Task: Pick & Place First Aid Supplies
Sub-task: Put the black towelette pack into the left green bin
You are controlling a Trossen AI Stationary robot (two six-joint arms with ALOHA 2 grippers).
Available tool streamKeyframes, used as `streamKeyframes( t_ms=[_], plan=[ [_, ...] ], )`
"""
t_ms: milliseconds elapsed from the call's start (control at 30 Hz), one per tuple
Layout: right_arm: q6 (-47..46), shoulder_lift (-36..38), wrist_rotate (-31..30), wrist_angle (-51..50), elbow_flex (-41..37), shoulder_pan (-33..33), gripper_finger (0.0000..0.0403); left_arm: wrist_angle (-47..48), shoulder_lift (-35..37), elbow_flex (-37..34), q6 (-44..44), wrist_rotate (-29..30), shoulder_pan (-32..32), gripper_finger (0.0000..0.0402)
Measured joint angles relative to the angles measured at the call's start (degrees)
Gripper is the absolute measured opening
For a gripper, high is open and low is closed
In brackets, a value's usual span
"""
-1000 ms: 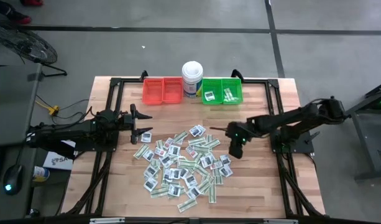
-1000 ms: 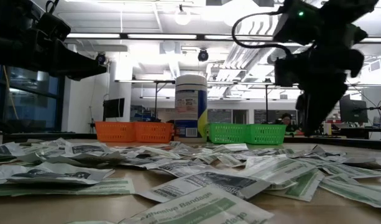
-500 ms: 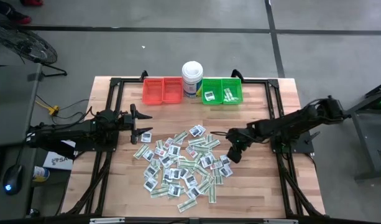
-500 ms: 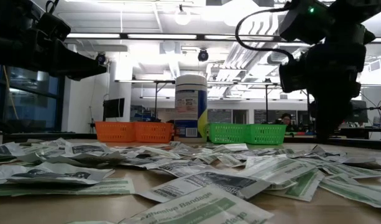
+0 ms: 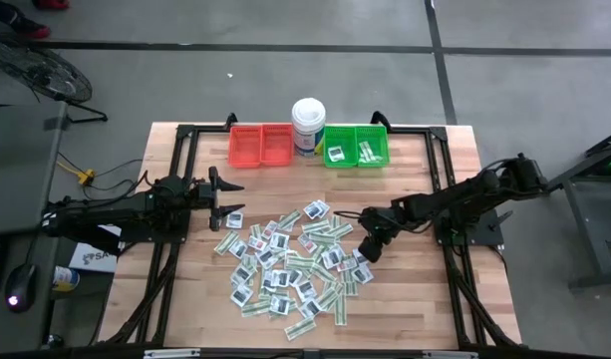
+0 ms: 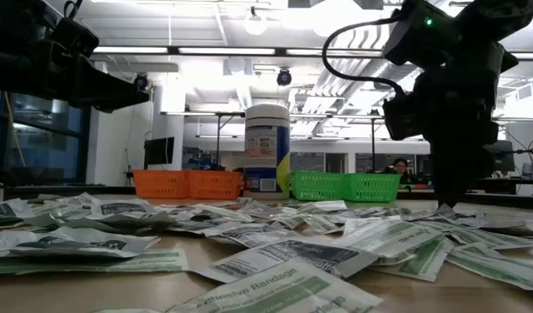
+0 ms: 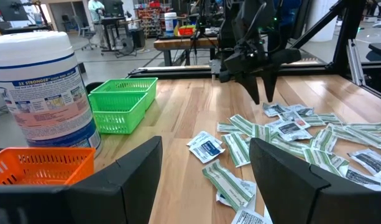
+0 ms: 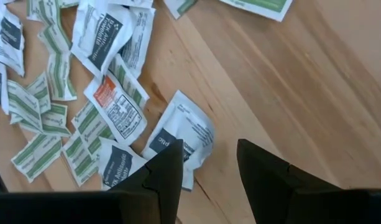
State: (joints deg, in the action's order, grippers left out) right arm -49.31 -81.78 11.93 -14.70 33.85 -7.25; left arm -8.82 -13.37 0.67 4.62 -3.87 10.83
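Observation:
The first aid supplies (image 5: 285, 264) lie as a loose heap of small flat packets in the middle of the wooden table: square white ones and longer green-and-white strips. My right gripper (image 5: 365, 251) hangs open over the heap's right edge, pointing steeply down. In the right wrist view a white square packet (image 8: 181, 134) lies flat on the wood just ahead of one finger (image 8: 168, 177). Nothing sits between the fingers. My left gripper (image 5: 230, 196) waits open and level at the table's left side.
At the far edge stand a red bin (image 5: 260, 145), a tall white tub (image 5: 308, 125) and a green bin (image 5: 357, 145) with a few packets in it. Bare wood shows to the right of the heap (image 8: 289, 81) and along the near edge.
My right gripper has sunk and shifted toward the table's left and near edge, onto the right edge of the heap, and its wrist has rolled. Its fingers keep the same gap. The packets lie as before.

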Motion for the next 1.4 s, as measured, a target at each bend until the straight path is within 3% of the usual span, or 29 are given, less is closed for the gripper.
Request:
streamKeyframes(
  t_ms=[600,733,967,1400],
  plan=[
    [-2.62,-3.68,0.17,3.44,0.09,-1.40,0.0139,0.00,0.00,0.00,0.00,-0.01,0.01,0.0238],
    [-3.22,-3.80,-0.31,4.06,0.04,-1.44,0.0106,0.00,-0.01,0.00,-0.01,0.00,0.02,0.0238],
    [-2.10,-3.89,-1.01,3.85,0.02,-1.44,0.0009,0.00,-0.01,0.00,-0.01,0.00,0.01,0.0238],
    [1.74,1.58,-1.02,2.55,0.24,1.09,0.0001,0.00,-0.01,0.00,0.00,0.00,0.01,0.0238]
  ],
)
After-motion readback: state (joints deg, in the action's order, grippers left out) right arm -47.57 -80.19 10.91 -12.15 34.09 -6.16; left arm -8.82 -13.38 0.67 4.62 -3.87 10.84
